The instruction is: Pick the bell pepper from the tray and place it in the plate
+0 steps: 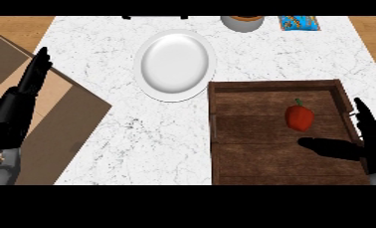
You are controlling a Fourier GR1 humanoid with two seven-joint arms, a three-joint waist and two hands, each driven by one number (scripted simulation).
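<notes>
Right hand (362, 150) fingers (327, 146) spread open beside the bell pepper (300, 117), holding nothing

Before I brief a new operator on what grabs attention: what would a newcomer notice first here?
The red bell pepper, lying in the dark wooden tray at lower right. Then the white plate on the marble counter, up and left of the tray. The right hand hangs open beside the pepper, not touching it.

White speckled marble counter (147, 137) with wooden floor (22, 25) beyond its corners.
</notes>
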